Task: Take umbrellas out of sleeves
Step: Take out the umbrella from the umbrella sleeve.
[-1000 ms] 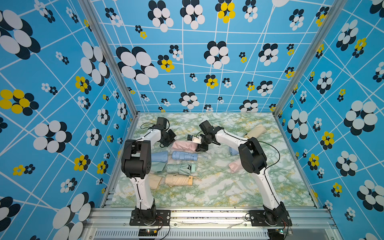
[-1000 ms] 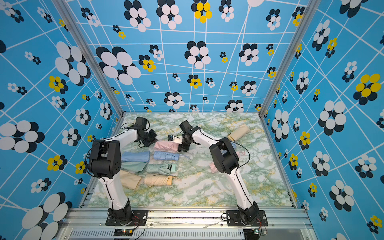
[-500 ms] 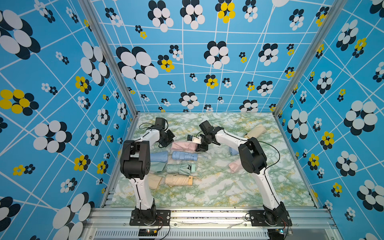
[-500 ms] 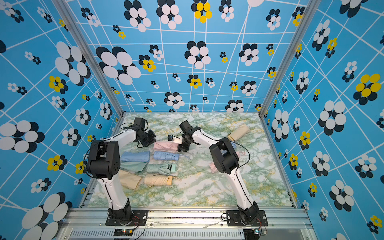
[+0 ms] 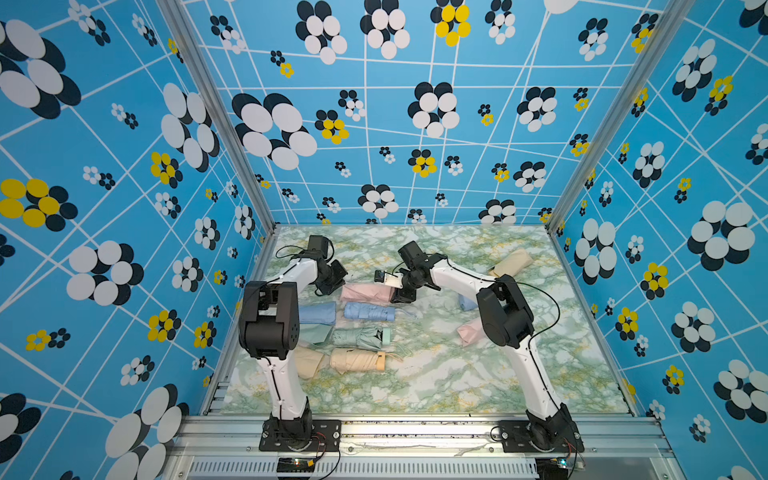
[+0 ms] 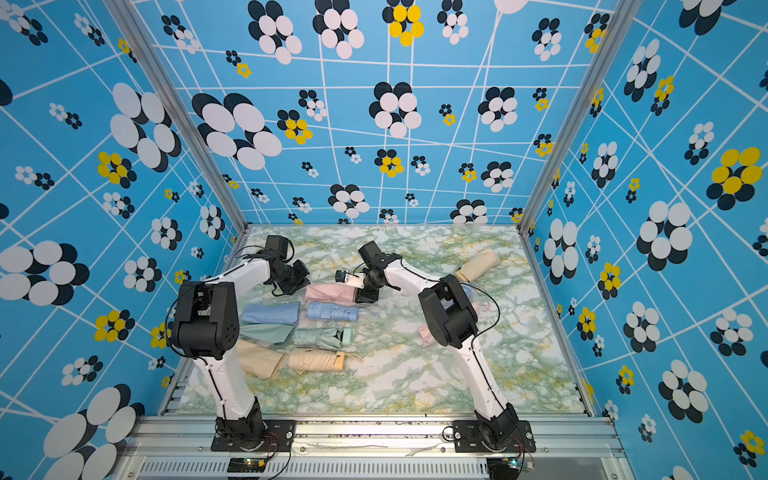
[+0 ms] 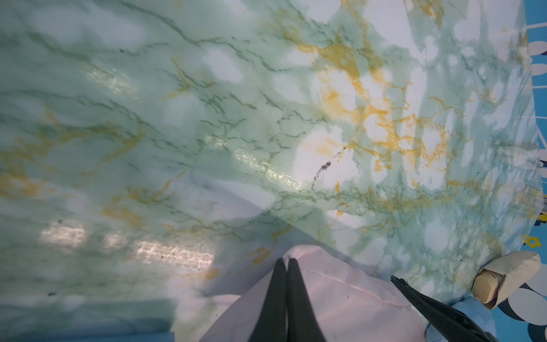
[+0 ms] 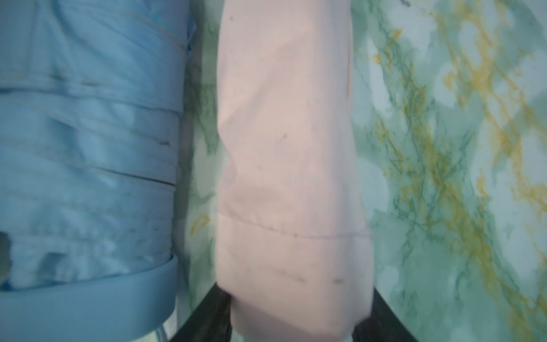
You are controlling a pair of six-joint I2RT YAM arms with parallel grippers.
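Note:
A pink sleeve (image 5: pixel 365 293) with an umbrella inside lies between my two grippers near the middle back of the table. My left gripper (image 5: pixel 334 286) is shut on the sleeve's closed corner (image 7: pixel 299 256), its black fingers (image 7: pixel 276 296) pressed together. My right gripper (image 5: pixel 401 296) grips the hemmed other end (image 8: pixel 296 266), one black finger (image 8: pixel 204 314) on each side. Just in front lie a bare blue umbrella (image 5: pixel 368 311), a mint one (image 5: pixel 361 337) and a beige one (image 5: pixel 357 360). Their empty sleeves, blue (image 5: pixel 318 312), mint (image 5: pixel 316 333) and beige (image 5: pixel 309 361), lie left of them.
Three sleeved umbrellas lie on the right: beige (image 5: pixel 511 262) near the back, blue (image 5: pixel 467 302) and pink (image 5: pixel 469 332) partly behind my right arm. Patterned blue walls enclose the marble table (image 5: pixel 436 386) on three sides.

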